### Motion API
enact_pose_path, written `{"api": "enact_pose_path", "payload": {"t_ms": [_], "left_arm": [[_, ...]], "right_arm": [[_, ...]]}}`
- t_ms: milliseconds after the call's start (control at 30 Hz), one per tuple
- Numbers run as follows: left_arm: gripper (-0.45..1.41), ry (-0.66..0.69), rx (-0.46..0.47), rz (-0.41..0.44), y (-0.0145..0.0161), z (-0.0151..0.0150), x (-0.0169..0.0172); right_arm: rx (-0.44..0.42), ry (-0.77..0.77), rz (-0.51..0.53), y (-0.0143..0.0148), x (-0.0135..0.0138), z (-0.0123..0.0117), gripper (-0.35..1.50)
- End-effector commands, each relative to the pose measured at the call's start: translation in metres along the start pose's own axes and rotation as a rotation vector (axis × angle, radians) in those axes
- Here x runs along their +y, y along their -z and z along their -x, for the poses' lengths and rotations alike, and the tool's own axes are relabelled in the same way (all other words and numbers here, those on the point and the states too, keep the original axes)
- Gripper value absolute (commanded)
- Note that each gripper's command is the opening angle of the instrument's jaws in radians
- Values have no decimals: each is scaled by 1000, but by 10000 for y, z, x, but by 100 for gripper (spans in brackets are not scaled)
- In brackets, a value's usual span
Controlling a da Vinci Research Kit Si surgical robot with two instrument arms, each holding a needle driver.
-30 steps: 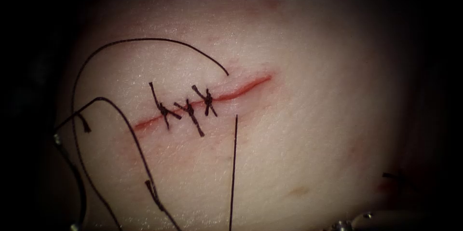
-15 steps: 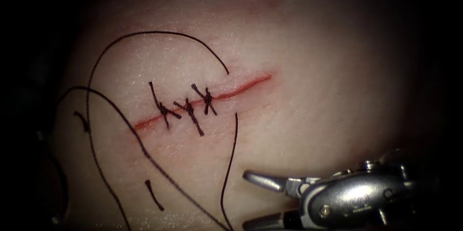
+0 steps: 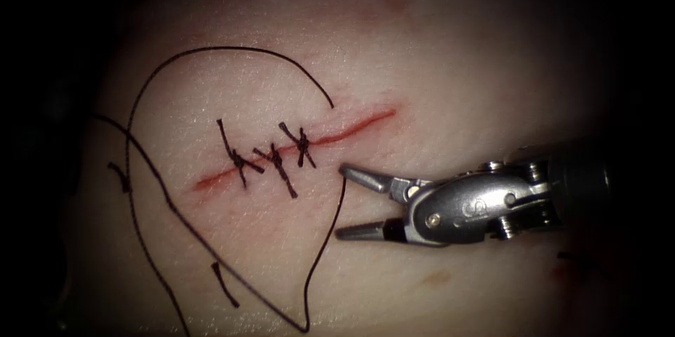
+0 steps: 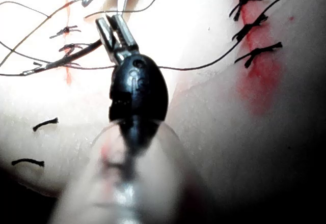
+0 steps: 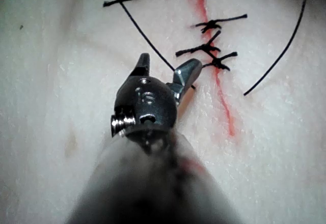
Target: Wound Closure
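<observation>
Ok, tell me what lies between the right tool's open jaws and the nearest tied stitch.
In the endoscope view, a strand of thread crosses just off the right tool tips; beyond it, bare tissue runs to the nearest stitch.

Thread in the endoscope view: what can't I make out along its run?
- Thread: its left strands vanish into the dark border; one runs off the bottom edge.
- Right hand, open and empty: a strand passes between its tips; contact unclear.
- Left hand, left wrist view: crossing threads hide what it holds.
</observation>
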Motion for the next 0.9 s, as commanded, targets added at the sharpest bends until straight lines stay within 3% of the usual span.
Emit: {"api": "enact_pose_path", "payload": {"t_ms": [33, 233, 267, 300, 333, 600, 700, 900], "left_arm": [[-45, 1, 1, 2, -5, 5, 4], [-45, 3, 2, 7, -2, 5, 0], [-45, 3, 2, 7, -2, 5, 0], [-45, 3, 2, 6, -2, 5, 1], [-45, 2, 2, 6, -2, 5, 1], [-45, -1, 10, 6, -9, 5, 7], [-45, -4, 14, 4, -12, 5, 12], [-45, -8, 23, 2, -16, 8, 18]], "right_arm": [[-12, 5, -4, -13, -5, 13, 125], [-24, 17, 3, -19, -9, 32, 116], [-20, 19, -1, -16, -10, 31, 49], [-22, 20, -4, -13, -12, 30, -1], [-20, 20, -13, -10, -12, 28, -35], [2, 25, 7, 26, -7, 0, -35], [13, 31, -4, 37, -20, -14, -35], [32, 82, -131, 70, -73, -51, -35]]}}
